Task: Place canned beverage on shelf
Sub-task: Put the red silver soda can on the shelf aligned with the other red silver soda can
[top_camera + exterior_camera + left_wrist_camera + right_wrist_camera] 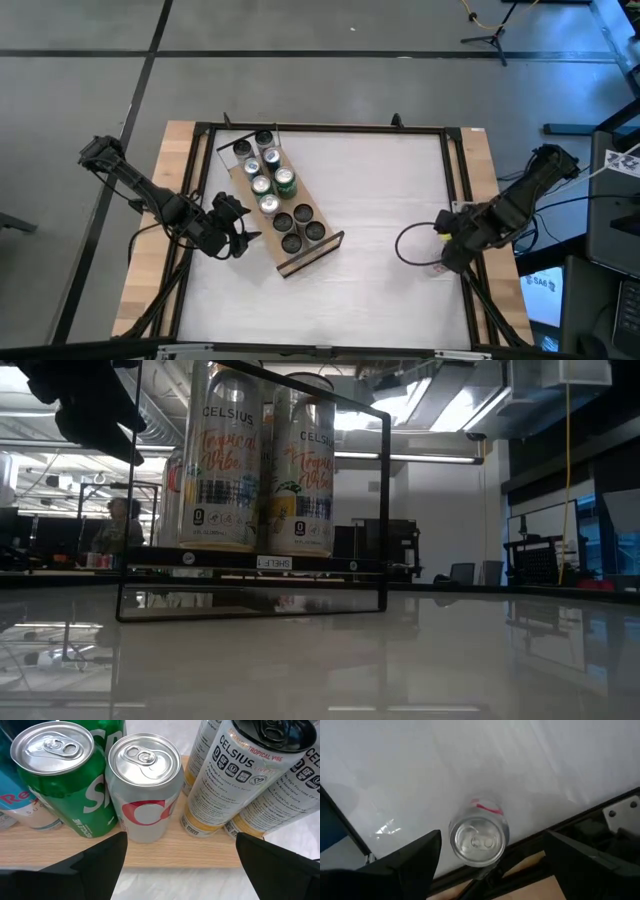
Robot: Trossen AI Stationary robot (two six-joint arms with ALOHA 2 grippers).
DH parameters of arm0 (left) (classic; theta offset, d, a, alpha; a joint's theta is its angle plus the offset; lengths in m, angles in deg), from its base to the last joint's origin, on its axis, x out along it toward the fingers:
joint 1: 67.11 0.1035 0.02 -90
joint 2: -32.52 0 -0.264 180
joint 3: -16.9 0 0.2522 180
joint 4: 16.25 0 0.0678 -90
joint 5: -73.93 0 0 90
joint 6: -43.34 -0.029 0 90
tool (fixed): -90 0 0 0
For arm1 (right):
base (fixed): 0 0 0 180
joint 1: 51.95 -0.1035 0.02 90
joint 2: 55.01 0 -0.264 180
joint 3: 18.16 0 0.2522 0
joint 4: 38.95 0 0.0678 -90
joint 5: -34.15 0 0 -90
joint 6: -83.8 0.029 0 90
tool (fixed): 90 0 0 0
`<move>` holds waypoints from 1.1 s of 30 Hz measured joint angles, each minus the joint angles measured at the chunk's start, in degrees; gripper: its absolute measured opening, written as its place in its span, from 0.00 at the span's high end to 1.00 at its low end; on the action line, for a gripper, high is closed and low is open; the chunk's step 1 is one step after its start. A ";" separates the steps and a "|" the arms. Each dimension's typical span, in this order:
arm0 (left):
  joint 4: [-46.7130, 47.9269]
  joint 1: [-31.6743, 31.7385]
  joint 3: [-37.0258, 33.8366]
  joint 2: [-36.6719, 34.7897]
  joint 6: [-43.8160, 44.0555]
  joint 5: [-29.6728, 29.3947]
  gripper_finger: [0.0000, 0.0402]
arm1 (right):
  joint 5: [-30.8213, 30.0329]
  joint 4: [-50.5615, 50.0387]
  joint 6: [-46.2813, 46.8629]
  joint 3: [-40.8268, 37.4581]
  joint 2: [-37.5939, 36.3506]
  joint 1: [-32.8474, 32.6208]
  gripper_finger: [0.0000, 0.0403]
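Mostly done: shelf (283, 207) nearly full of cans, left gripper (240, 225) gaped empty beside it. My right gripper (490, 865) hung spread over one loose can (479, 839) still unplaced at the table's right edge.

From my remote seat: high view looks straight down on the table (380, 250), low view level and close in front of the shelf (250, 562); left wrist view shares that shelf (165, 847) nearer.
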 joint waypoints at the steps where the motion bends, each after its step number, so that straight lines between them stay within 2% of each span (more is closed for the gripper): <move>1: 0.00 0.00 0.00 0.00 0.02 0.00 0.10 | -0.01 0.00 0.89 -0.13 -0.04 -0.67 0.15; 18: 0.00 0.00 0.00 0.00 0.42 0.02 0.10 | -0.21 4.19 12.03 -3.23 0.36 -13.17 0.15; 28: 0.00 0.00 0.00 0.00 0.44 0.02 0.10 | -2.09 2.21 12.71 -3.23 6.17 -17.74 0.15; 33: 0.00 0.00 0.00 0.00 0.44 0.02 0.10 | -2.10 1.98 12.54 -3.23 9.22 -18.04 0.15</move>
